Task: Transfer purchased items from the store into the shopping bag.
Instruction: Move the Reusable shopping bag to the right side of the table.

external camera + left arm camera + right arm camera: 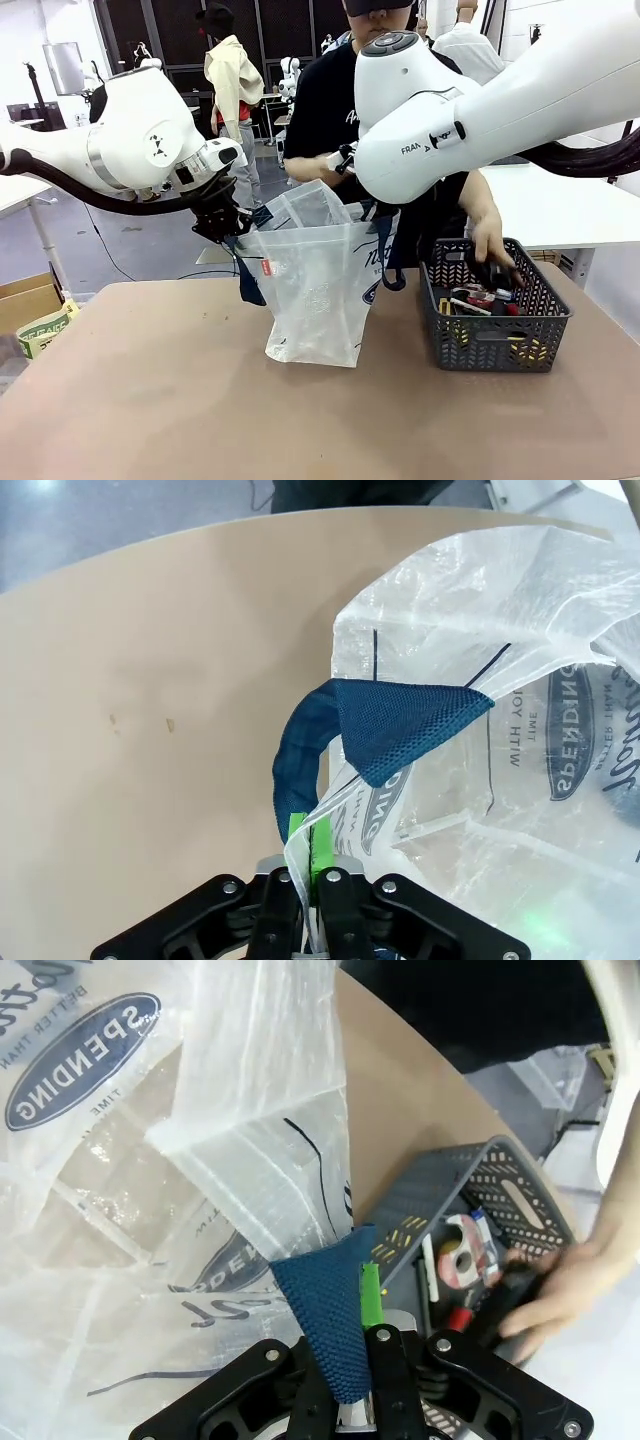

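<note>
Pinching the shopping bag (315,280): left fingers (296,825) its rim, right fingers (370,1295) its handle.

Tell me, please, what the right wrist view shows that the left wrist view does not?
Right wrist view: the grey mesh basket holding the purchased items, the person's hand reaching into it, and the right jaws shut on a navy strap handle. Left wrist view: a wide bare stretch of the tan table, and the left jaws shut on the plastic rim of the shopping bag beside a looped navy strap. Both: that translucent bag with its round navy logo.
</note>
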### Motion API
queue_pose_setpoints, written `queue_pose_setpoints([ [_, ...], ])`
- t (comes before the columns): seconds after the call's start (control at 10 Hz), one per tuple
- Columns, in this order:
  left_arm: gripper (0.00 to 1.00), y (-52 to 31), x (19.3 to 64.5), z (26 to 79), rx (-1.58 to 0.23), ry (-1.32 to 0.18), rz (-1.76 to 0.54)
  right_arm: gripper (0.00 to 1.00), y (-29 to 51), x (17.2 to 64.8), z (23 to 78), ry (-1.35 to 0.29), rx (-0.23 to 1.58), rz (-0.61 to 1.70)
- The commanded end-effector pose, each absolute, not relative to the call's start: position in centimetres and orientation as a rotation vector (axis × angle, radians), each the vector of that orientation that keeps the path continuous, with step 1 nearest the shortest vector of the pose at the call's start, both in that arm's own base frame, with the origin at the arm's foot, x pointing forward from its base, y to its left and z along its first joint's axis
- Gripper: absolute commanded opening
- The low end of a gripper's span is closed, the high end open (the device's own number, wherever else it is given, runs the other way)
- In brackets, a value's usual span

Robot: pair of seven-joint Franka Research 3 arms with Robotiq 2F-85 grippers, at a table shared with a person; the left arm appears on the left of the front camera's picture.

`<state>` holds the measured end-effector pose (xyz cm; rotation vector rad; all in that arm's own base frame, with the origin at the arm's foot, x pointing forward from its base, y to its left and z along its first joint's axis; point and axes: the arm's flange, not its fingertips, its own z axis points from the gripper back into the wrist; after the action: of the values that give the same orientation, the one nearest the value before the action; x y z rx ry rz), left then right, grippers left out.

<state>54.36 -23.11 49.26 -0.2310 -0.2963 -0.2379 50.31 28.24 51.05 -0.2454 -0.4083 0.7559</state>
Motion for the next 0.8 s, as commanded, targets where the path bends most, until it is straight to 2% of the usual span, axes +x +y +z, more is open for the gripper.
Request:
queue_pose_setpoints([
  [0.0,0.00,-22.55,54.70,49.80,-0.194,-0.293,-0.242,0.00,27.78,50.17,51.03,-0.391,-0.256,0.742],
  [0.7,0.00,-23.04,54.37,49.24,-0.214,-0.299,-0.249,0.00,28.13,50.28,50.91,-0.396,-0.250,0.754],
])
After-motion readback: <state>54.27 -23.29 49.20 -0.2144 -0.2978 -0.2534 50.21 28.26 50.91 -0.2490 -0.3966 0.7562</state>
